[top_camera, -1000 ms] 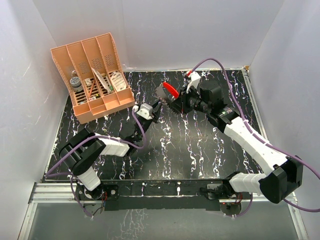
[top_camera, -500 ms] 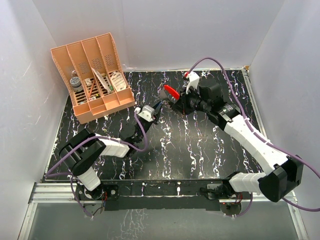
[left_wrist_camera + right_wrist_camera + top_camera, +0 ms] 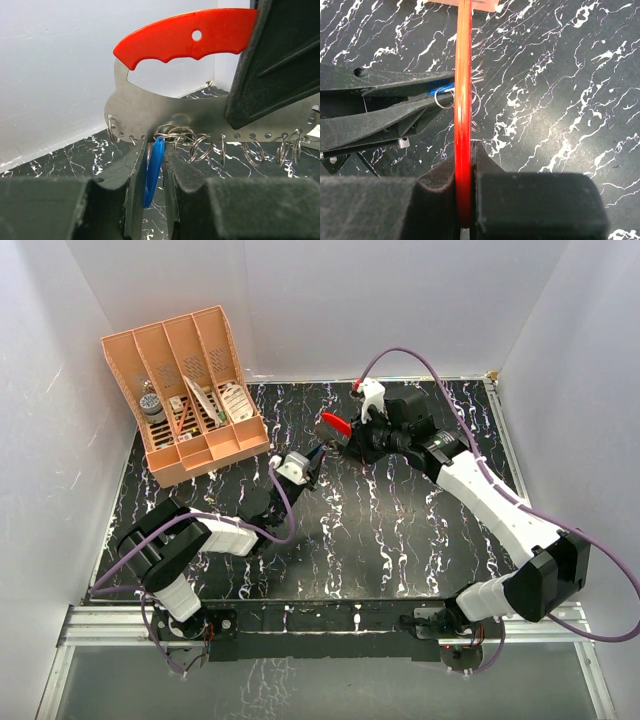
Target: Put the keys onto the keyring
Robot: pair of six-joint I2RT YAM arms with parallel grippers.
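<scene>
Black marbled table [image 3: 400,540], left gripper [image 3: 313,454] pinching blue-headed key [image 3: 153,172], right gripper [image 3: 465,160] clamped on red keyring [image 3: 175,40], key just under it

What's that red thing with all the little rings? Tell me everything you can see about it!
The keyring is a flat, shiny metal plate with a curved red grip on top that has finger bumps and one small hole. Tiny holes line its lower edge, and little silver rings hang from several. The right end effector pinches it, holding it on edge in the air. The blue key, held by the left end effector, reaches up to the rings.
</scene>
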